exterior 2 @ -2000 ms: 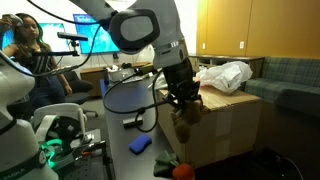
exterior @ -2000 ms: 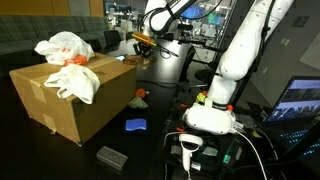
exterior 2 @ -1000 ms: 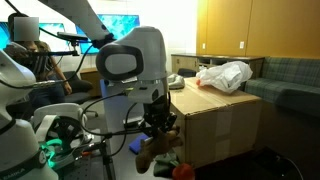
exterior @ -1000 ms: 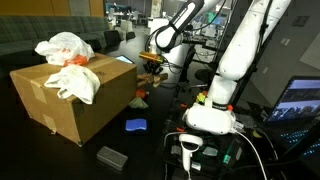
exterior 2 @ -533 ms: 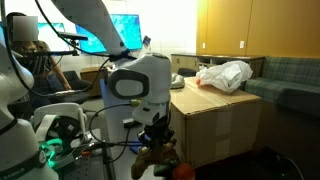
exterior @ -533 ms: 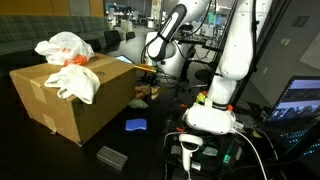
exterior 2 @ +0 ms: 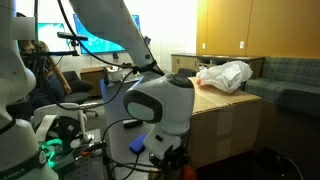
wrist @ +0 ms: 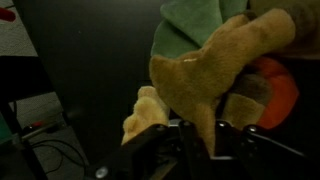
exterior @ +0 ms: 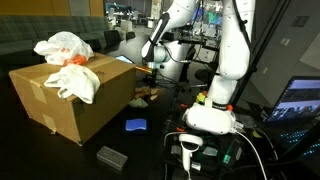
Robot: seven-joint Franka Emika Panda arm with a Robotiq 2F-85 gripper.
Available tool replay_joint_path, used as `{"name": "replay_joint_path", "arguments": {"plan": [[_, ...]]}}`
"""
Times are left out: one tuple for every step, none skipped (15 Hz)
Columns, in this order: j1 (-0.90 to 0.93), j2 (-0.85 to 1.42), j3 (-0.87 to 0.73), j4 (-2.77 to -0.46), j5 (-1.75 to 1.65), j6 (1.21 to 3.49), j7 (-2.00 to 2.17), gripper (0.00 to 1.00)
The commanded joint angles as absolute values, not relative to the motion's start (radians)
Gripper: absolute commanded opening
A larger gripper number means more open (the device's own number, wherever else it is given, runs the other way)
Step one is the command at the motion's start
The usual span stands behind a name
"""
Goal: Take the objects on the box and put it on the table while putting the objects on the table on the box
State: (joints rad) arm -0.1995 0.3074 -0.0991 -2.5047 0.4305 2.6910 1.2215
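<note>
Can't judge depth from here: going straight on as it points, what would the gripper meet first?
Likely the green item and orange item just beyond the tan plush toy the gripper holds, then the dark table; depth is unclear.

The box (exterior: 60, 100) is matt cardboard, the bags (exterior: 62, 45) crinkly plastic, the toy (wrist: 215, 75) fuzzy tan cloth.

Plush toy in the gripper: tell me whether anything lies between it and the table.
Yes. In the wrist view a green item and an orange item lie on the table just beyond the plush toy in the gripper, partly taking its landing spot.
</note>
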Motion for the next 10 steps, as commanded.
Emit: {"name": "replay_joint_path", "arguments": {"plan": [[-0.277,0.364,-0.103,-2.440,0.577,2.679,1.099,0.03],[-0.300,0.371,-0.101,-2.432,0.623,2.679,1.064,0.03],[-0.322,0.376,-0.100,-2.422,0.667,2.674,1.021,0.03],[-0.336,0.386,-0.099,-2.408,0.716,2.675,0.978,0.03],[-0.349,0.392,-0.102,-2.392,0.756,2.666,0.927,0.03],[-0.350,0.405,-0.112,-2.372,0.781,2.653,0.897,0.03],[-0.351,0.420,-0.118,-2.348,0.804,2.639,0.866,0.23],[-0.351,0.428,-0.125,-2.329,0.820,2.621,0.843,0.39],[-0.348,0.439,-0.133,-2.308,0.827,2.601,0.822,0.45],[-0.343,0.448,-0.138,-2.291,0.832,2.588,0.804,0.53]]}}
